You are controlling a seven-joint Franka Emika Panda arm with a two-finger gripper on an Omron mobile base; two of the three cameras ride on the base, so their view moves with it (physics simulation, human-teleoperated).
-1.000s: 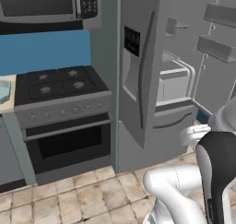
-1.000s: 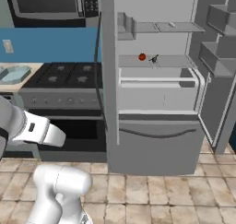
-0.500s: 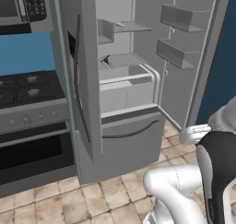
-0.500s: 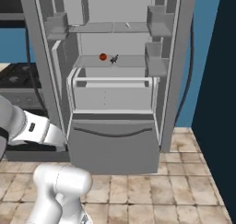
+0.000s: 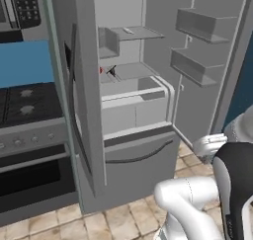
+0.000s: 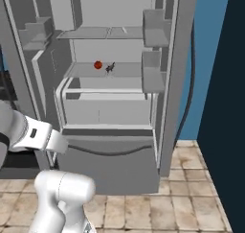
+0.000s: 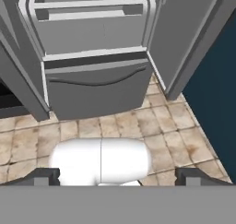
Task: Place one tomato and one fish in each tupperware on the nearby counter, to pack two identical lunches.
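Gripper (image 7: pixel 115 174) released, empty. Tomato (image 6: pixel 97 64) mid fridge shelf (image 6: pixel 124 73), set back from front edge; deep reach risks clipping door bins (image 5: pixel 190 66).

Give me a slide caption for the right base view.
Open fridge ahead; a red tomato and a small dark item sit on its middle shelf.

A tomato (image 6: pixel 97 64) sits just left of a small object (image 6: pixel 110 67) on the open fridge's (image 6: pixel 111 179) shelf (image 6: pixel 129 71).
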